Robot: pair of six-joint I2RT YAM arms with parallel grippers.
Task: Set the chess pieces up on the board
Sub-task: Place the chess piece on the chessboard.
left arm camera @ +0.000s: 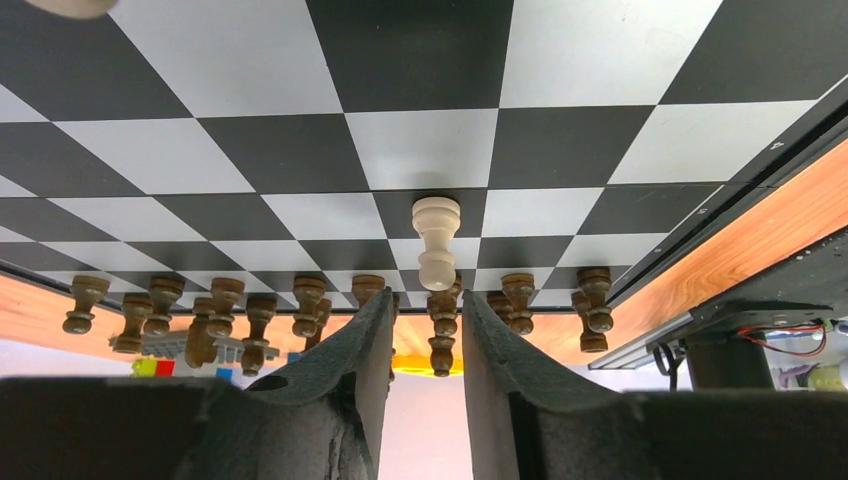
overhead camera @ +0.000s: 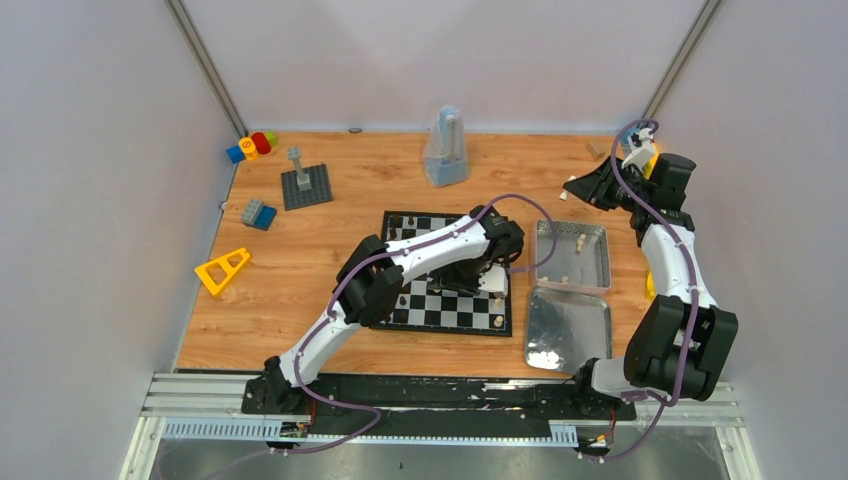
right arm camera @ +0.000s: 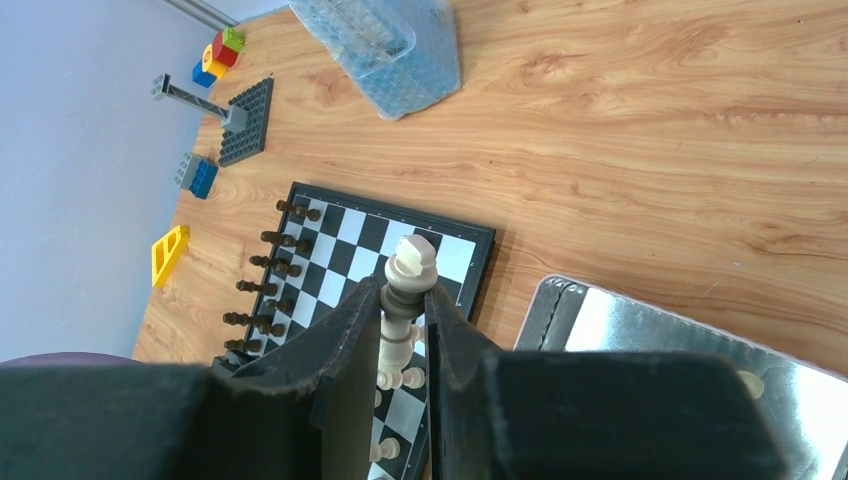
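The board (overhead camera: pixel 440 305) lies mid-table under my left arm. My left gripper (left arm camera: pixel 427 310) hangs low over it, near its middle, fingers apart with nothing between them. A cream pawn (left arm camera: pixel 436 240) stands on a square just beyond the fingertips, free of them. Behind it runs a row of dark chess pieces (left arm camera: pixel 300 305) along the board's edge. My right gripper (right arm camera: pixel 405 295) is raised at the back right (overhead camera: pixel 578 187), shut on a tall cream chess piece (right arm camera: pixel 410 265). Below it I see the board (right arm camera: pixel 350 235) with dark pieces (right arm camera: pixel 265 265) and some cream ones (right arm camera: pixel 400 378).
Two silver trays (overhead camera: pixel 572 224) (overhead camera: pixel 570 325) sit right of the board, the far one holding a few cream pieces. A clear plastic bag (overhead camera: pixel 445 150) stands behind the board. A grey studded baseplate (overhead camera: pixel 305 185), coloured blocks (overhead camera: pixel 252 145) and a yellow triangle (overhead camera: pixel 223 270) lie at the left.
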